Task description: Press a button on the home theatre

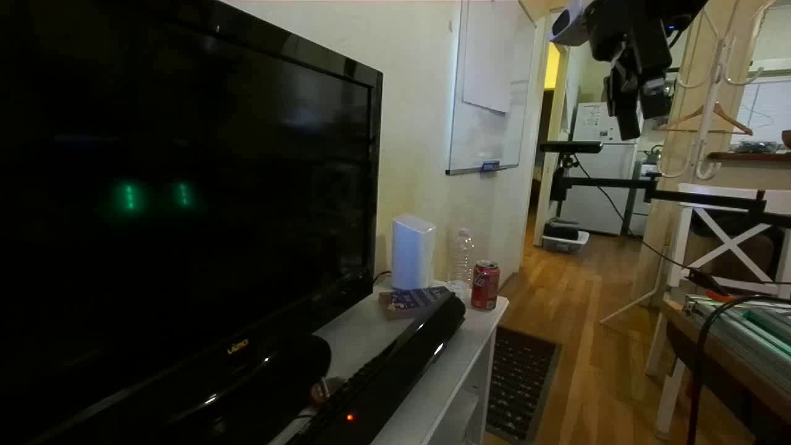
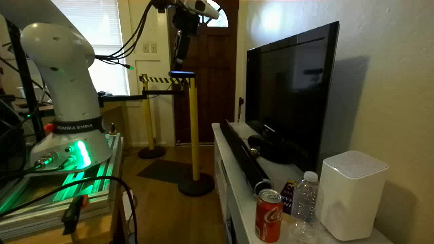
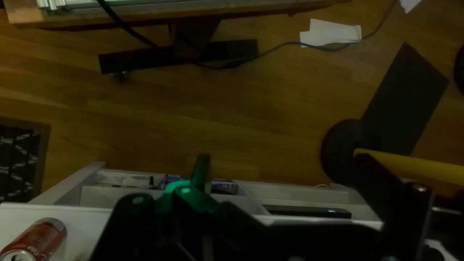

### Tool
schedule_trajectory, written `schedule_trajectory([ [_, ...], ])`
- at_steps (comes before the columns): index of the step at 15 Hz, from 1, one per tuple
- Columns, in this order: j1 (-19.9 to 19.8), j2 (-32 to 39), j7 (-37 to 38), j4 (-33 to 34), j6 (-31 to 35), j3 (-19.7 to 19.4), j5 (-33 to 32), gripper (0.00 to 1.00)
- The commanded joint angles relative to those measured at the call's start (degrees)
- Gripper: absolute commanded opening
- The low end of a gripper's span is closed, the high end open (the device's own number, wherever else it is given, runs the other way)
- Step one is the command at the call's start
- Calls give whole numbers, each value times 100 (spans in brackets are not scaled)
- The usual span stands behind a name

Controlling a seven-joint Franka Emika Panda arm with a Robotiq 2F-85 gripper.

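The home theatre is a long, low black soundbar (image 1: 405,361) on the white TV stand (image 1: 469,364), in front of the TV (image 1: 204,161). A small red light shows on its near end in that view. It also shows lengthwise in an exterior view (image 2: 241,154). My gripper (image 1: 641,120) hangs high, well above and apart from the soundbar; it also shows in an exterior view (image 2: 178,62). In the wrist view my gripper (image 3: 284,159) has its dark fingers wide apart with nothing between them. There I cannot tell the soundbar from the dark gripper.
A red can (image 2: 269,215), a clear bottle (image 2: 305,193), a purple box (image 1: 411,301) and a white speaker (image 2: 352,195) stand at one end of the TV stand. A yellow post (image 2: 194,128) and a black camera arm (image 1: 612,182) stand near the arm.
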Motion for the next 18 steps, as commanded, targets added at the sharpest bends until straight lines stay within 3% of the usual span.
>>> schedule_trajectory([
  [1, -148, 21, -66, 8, -12, 128, 59, 100],
  [5, -148, 21, -66, 8, -12, 128, 59, 100],
  [7, 1, 381, -202, 172, 282, 143, 230, 100],
  [15, 485, 2628, -249, 1176, 2037, 531, 1438, 100],
  [18, 413, 3437, 537, 1629, 2645, 844, 1172, 100],
])
